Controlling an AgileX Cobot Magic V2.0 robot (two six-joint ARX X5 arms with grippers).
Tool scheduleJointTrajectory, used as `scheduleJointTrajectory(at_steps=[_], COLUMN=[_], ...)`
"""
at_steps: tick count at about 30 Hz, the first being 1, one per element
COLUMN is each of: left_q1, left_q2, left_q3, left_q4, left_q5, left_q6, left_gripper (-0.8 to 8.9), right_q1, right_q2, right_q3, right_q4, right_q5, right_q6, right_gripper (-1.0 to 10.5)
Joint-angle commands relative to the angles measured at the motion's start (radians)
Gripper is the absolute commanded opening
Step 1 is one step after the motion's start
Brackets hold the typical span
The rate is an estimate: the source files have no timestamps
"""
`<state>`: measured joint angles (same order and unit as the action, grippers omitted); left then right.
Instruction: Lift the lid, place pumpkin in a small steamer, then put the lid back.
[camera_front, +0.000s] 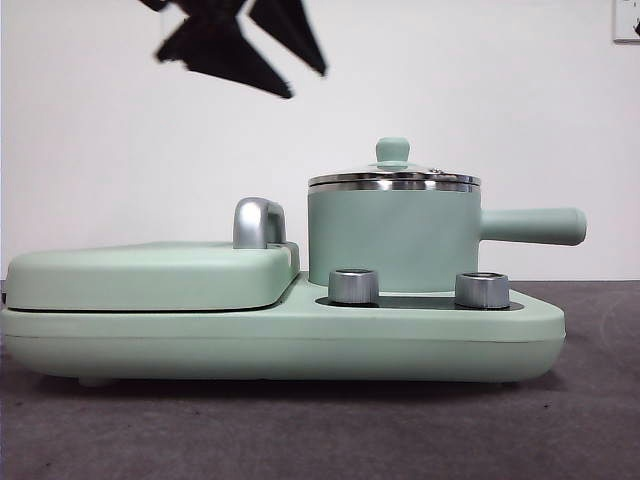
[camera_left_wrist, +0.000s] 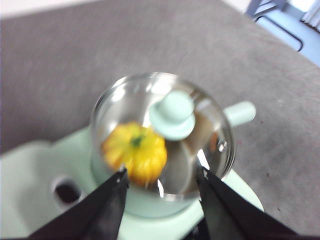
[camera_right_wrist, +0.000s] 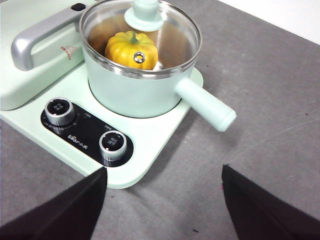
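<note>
The small steamer (camera_front: 392, 240) stands on the right half of the appliance, its handle (camera_front: 530, 226) pointing right. The glass lid (camera_front: 394, 180) sits shut on its rim. Through the glass, the yellow pumpkin (camera_right_wrist: 131, 50) rests inside the pot; the left wrist view shows the pumpkin (camera_left_wrist: 135, 150) too, while the front view hides it. My left gripper (camera_left_wrist: 161, 172) hovers open well above the lid's mint knob (camera_left_wrist: 172, 115), touching nothing, and appears as the black tips (camera_front: 240, 45) at the top. My right gripper (camera_right_wrist: 163, 170) is open and empty, off the appliance's front corner over the grey mat.
The wide mint appliance base (camera_front: 280, 340) carries a flat griddle cover (camera_front: 150, 275) with a silver handle (camera_front: 258, 222) on the left. Two silver knobs (camera_front: 353, 286) (camera_front: 481, 290) sit in front of the pot. Grey mat surrounds the base.
</note>
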<state>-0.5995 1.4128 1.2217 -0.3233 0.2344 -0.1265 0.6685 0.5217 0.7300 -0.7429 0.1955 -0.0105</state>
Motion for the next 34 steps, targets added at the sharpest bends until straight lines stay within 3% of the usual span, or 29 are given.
scheduleJointTrajectory(at_steps=[1, 13, 23, 30, 31, 33, 34], left_q1=[0.018, 0.141, 0.234, 0.245, 0.245, 0.244, 0.244], left_q2=[-0.026, -0.329, -0.636, -0.709, -0.711, -0.715, -0.715], left_q3=[-0.011, -0.298, -0.498, -0.509, -0.509, -0.509, -0.509], left_q4=[-0.022, -0.02, -0.068, -0.202, -0.207, -0.203, -0.195], left_q5=[-0.002, -0.006, -0.007, -0.005, -0.001, 0.004, 0.004], left_q6=[-0.076, -0.104, -0.13, -0.084, -0.084, -0.085, -0.084], left_gripper=[2.27, 2.27, 2.25, 2.19, 2.08, -0.11, 0.15], right_q1=[0.009, 0.009, 0.009, 0.01, 0.01, 0.01, 0.01], right_q2=[0.033, 0.294, 0.433, 0.425, 0.424, 0.423, 0.423], right_q3=[0.003, 0.005, 0.006, 0.006, 0.006, 0.006, 0.006], right_q4=[0.026, 0.297, 0.438, 0.449, 0.447, 0.455, 0.46], right_q5=[-0.024, -0.173, -0.224, -0.224, -0.222, -0.221, -0.222], right_q6=[0.01, 0.011, 0.02, 0.031, 0.031, 0.03, 0.029], right_gripper=[3.5, 3.5, 3.5, 3.5, 3.3, 0.3, 0.0])
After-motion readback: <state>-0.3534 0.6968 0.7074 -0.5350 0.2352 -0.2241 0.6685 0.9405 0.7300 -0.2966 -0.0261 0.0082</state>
